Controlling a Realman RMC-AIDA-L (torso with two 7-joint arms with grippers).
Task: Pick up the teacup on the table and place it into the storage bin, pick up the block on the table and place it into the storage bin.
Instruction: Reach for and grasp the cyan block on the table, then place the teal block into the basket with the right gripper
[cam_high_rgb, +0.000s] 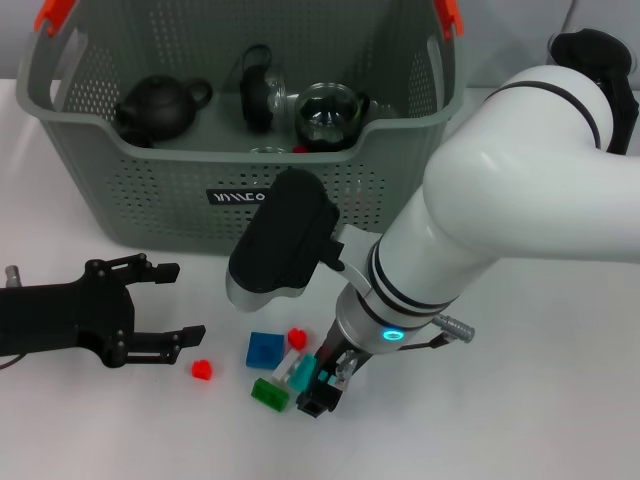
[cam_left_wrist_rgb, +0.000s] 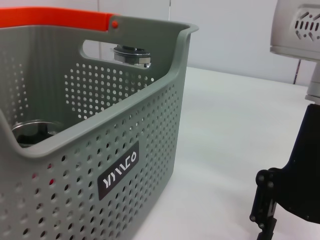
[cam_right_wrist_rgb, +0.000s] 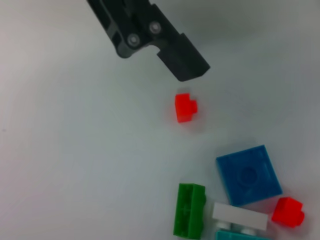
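Right gripper (cam_high_rgb: 322, 385) low over blocks, jaw part open; green block (cam_high_rgb: 269, 393) lies diagonally; left gripper (cam_high_rgb: 170, 305) spread.

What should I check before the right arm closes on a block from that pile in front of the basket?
1. Right gripper is down over the block pile, by the teal block and white block: ok.
2. Right fingers open or shut: part open.
3. Which block sits between them: the teal block.
4. Left gripper is open, on the table's left, apart from the pile; the lone red block lies just off its lower finger: ok.
5. Storage bin stands behind the pile, open top, with a dark teapot and glass pot inside, room left: ok.
6. Teacup on the table: none seen.
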